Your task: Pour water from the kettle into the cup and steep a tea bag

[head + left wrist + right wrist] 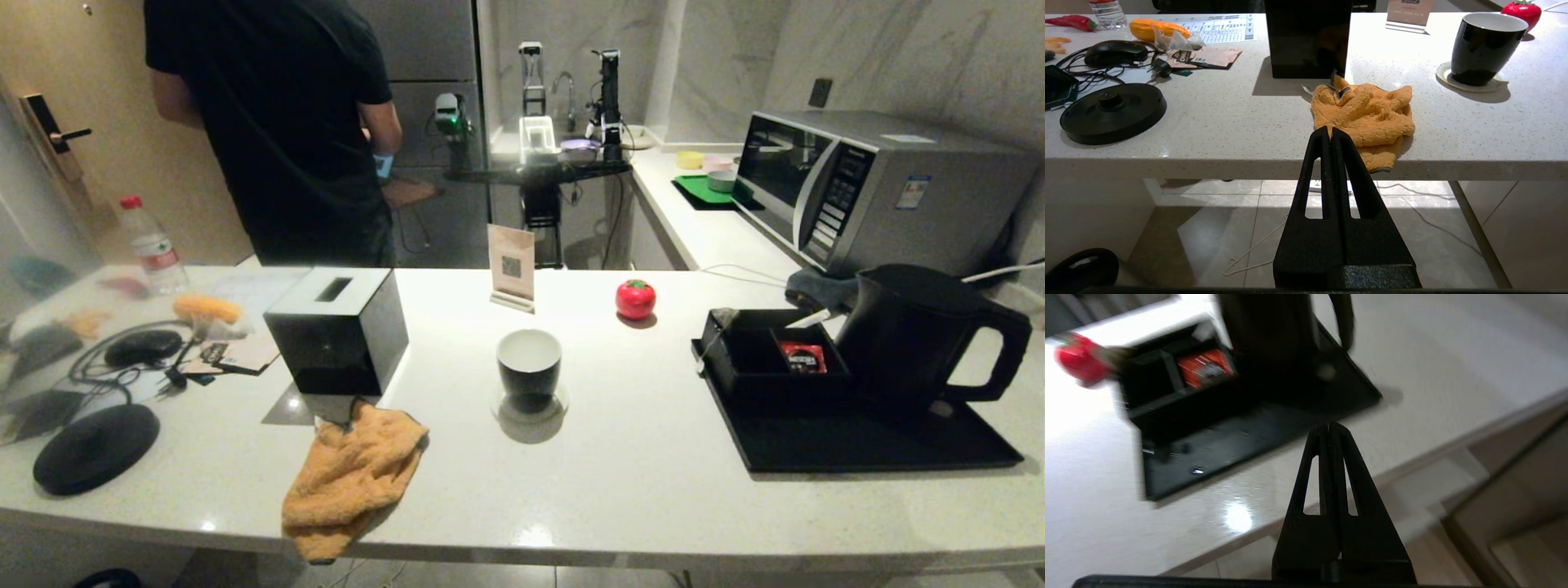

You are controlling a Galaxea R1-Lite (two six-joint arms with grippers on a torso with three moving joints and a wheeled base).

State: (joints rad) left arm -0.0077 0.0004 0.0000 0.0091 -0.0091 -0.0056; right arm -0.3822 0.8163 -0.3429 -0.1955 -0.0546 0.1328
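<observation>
- At the left end of the counter point(637, 490), the round black base disc point(95, 447) is lying bare among cables, a water bottle point(152, 245) and a black tissue box point(338, 329); the kettle is not docking on it, presumably because it is already meant for pouring.
- Below the counter's near edge, the left gripper point(1330, 132) is hanging parked with its fingers pressed together on nothing, pointing toward the orange cloth point(1367, 116) that is drooping over the edge.
- At the counter's centre, the cup point(529, 369) is standing upright on a small coaster, mouth open, well apart from the kettle; whether it is holding water or a tea bag is not showing.
- Toward the right, the kettle point(922, 335) is standing on the black tray point(857, 445), handle facing right, seemingly offering itself to the right arm; its spout is merging with the dark sachet box point(771, 355).
- At the tray's near side, the right gripper point(1329, 426) is hovering, fingers clenched and empty; the view is smearing, and the kettle's top is being cut off there.
- Behind the counter, a person point(277, 122) is standing, head out of frame.
</observation>
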